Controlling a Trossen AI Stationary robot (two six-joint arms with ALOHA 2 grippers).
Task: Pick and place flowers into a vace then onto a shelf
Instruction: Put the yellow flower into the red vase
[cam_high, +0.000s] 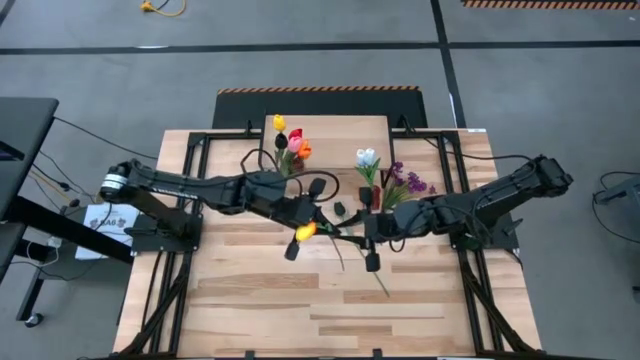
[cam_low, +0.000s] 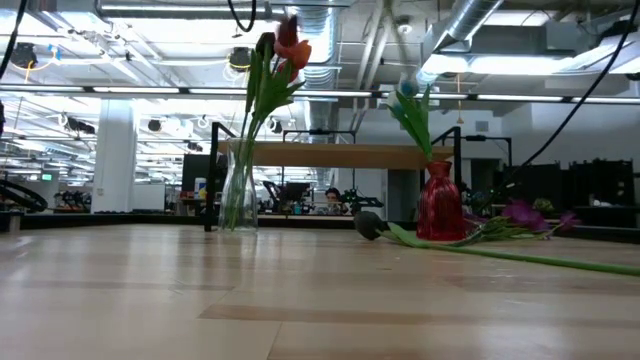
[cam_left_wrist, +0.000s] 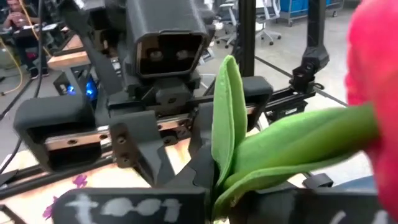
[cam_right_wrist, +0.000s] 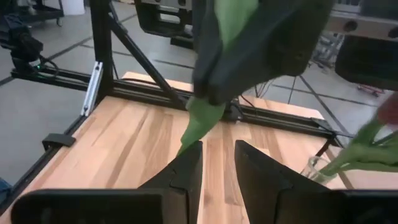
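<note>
My left gripper (cam_high: 298, 222) is clamped shut on the green stem of a yellow-headed artificial tulip (cam_high: 305, 231), lifted clear of the table, its leaves fanning out just past my fingers (cam_left_wrist: 124, 208). My right gripper (cam_right_wrist: 217, 148) faces it, just beside it. Its fingers are a little apart, and the tulip's stem end hangs just off their tips. I see nothing gripped between them.

Below the grippers a long green stem (cam_low: 520, 258) lies flat on the wooden tabletop (cam_low: 300, 300), not yet picked.

Beyond them, a tall clear glass vase (cam_low: 238, 195) already holds red, yellow and orange tulips (cam_high: 290, 142), and a squat red glass vase (cam_low: 438, 205) holds a white one (cam_high: 367, 157). A sprig of small purple blossoms (cam_low: 525, 212) lies loose on the table beside the red vase.

Farthest off, the small raised light-wood shelf (cam_low: 340, 155) looks bare. Both vases appear to stand on the table, so I judge the filling well along and the shelf step untouched.
</note>
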